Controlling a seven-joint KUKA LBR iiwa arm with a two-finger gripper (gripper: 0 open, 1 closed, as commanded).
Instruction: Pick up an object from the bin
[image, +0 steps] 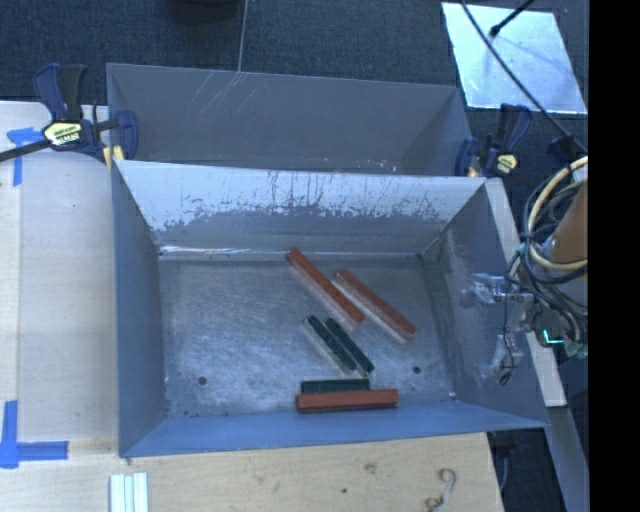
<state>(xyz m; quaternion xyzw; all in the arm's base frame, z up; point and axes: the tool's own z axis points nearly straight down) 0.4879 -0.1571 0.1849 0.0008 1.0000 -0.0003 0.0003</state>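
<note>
bars lie on the scuffed grey bin floor; tool over right wall, opening unclear.

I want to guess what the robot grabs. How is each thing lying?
Long red-brown bar: flat, slanted.
Second red-brown bar: flat, slanted beside it.
Dark green bar: flat, slanted.
Green block: flat, at front.
Front red-brown bar: flat, beside it.
Gripper: at right wall.
</note>
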